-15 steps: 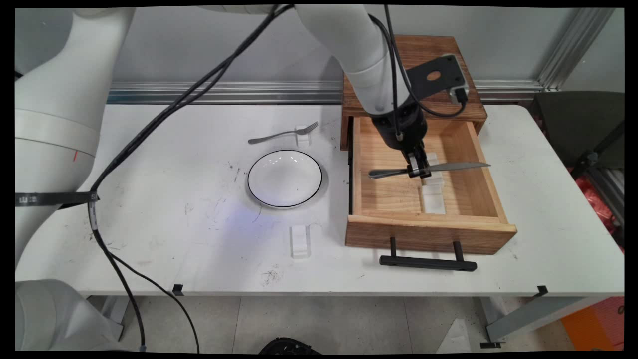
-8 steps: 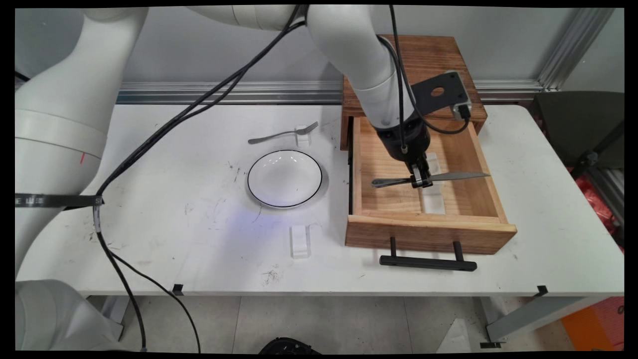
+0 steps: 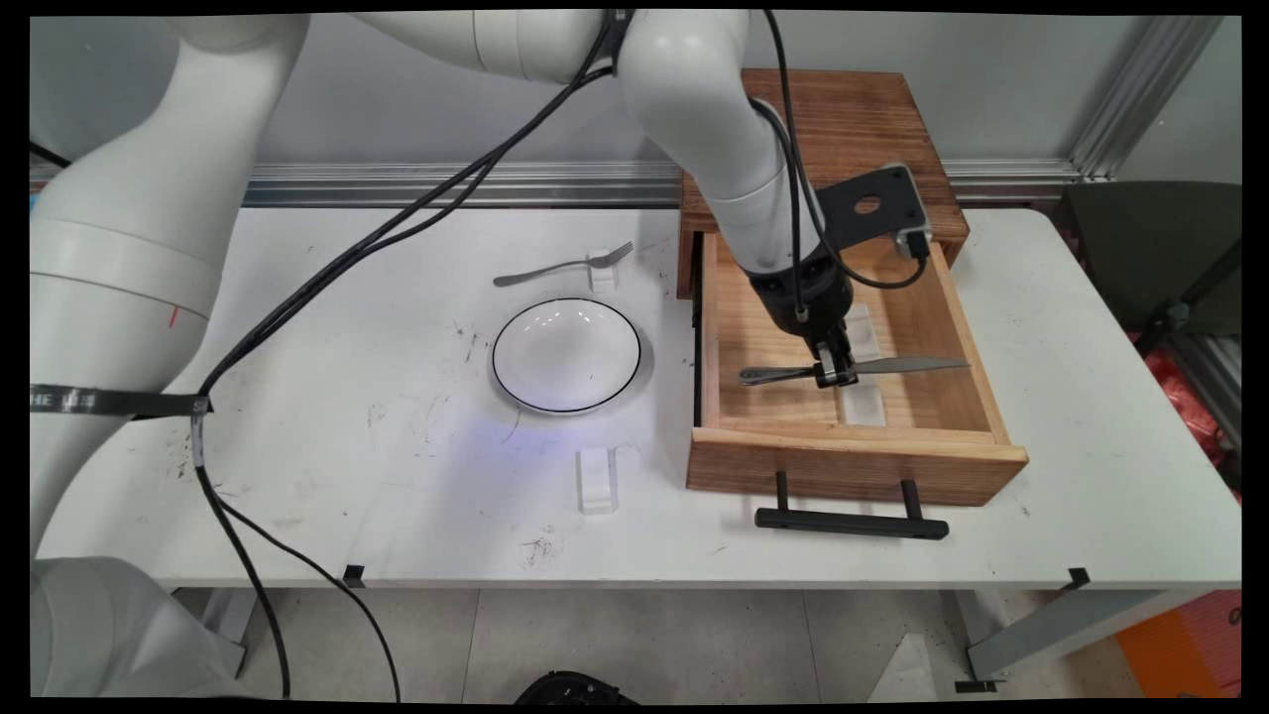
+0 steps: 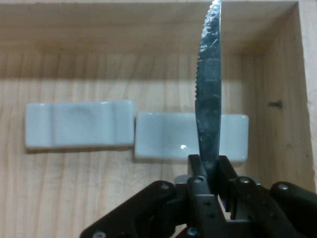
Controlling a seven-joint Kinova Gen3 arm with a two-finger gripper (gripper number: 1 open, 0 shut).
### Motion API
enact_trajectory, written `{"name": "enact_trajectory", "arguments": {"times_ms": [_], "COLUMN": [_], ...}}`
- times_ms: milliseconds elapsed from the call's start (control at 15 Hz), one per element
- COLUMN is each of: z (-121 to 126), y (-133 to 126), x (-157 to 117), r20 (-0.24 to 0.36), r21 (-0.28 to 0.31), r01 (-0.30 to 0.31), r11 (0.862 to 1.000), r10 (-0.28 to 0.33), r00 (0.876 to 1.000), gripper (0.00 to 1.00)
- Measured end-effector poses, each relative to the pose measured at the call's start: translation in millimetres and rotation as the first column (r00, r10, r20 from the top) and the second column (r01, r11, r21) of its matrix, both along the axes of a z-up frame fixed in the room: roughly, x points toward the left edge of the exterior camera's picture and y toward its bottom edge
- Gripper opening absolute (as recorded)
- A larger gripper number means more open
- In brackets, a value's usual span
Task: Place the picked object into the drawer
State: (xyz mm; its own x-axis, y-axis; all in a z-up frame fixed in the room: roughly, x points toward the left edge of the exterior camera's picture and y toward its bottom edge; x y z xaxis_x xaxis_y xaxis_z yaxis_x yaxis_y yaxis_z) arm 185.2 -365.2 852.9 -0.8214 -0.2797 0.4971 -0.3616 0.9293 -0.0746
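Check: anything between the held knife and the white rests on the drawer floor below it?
Nothing visible. The gripper is shut on the knife, which hangs inside the open drawer. In the hand view the blade crosses over one white rest; the other rest lies beside it, with only bare wood around them.

Lit brightly and evenly from overhead across the white table (image 3: 397,327). Throws only a soft, pale shadow at 3 o'clock of the plate (image 3: 566,354). Dims at 12 o'clock inside the drawer (image 4: 148,25). Glints on the knife blade (image 4: 209,99) and the white rest (image 4: 163,136).
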Motion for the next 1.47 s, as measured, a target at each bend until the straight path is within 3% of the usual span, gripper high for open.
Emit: {"name": "enact_trajectory", "arguments": {"times_ms": [800,1467], "z": [-25,-46], "y": [-6,-7], "x": [8,11], "r20": [0.010,-0.015], "r21": [-0.011,0.007], "r01": [0.028,-0.005], "r11": [1.000,1.000], "r10": [-0.028,0.005], "r00": [1.000,1.000], "gripper": [0.00,0.00]}}
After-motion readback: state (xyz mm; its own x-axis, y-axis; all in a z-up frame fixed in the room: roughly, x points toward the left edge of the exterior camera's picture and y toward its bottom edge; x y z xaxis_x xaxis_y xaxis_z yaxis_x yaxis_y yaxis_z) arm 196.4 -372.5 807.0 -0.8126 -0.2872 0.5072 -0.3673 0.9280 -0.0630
